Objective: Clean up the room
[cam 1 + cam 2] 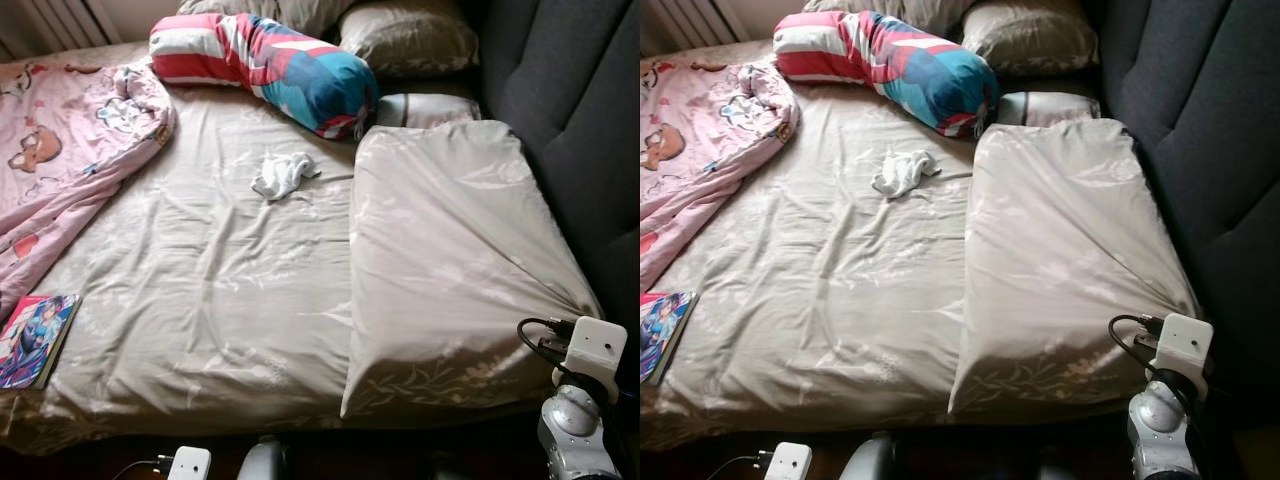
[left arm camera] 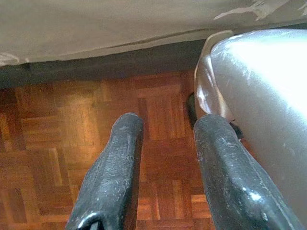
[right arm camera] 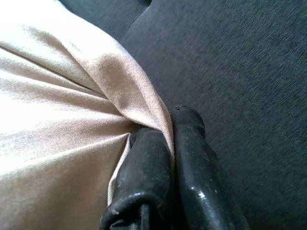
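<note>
Bed (image 1: 200,330) takes up most of the room in view, w/ a wrinkled beige sheet lit by soft daylight from the far side. Dark grey padded headboard (image 1: 570,110) runs along the right edge of the bed. Far left corner: pale ribbed thing, maybe a radiator (image 1: 60,22), can't tell for sure. Floor (image 2: 72,139) is reddish-brown wood parquet in small blocks, w/ a warm glare patch on it. Dark strip of shadow btw the sheet's hanging edge & the floor.
</note>
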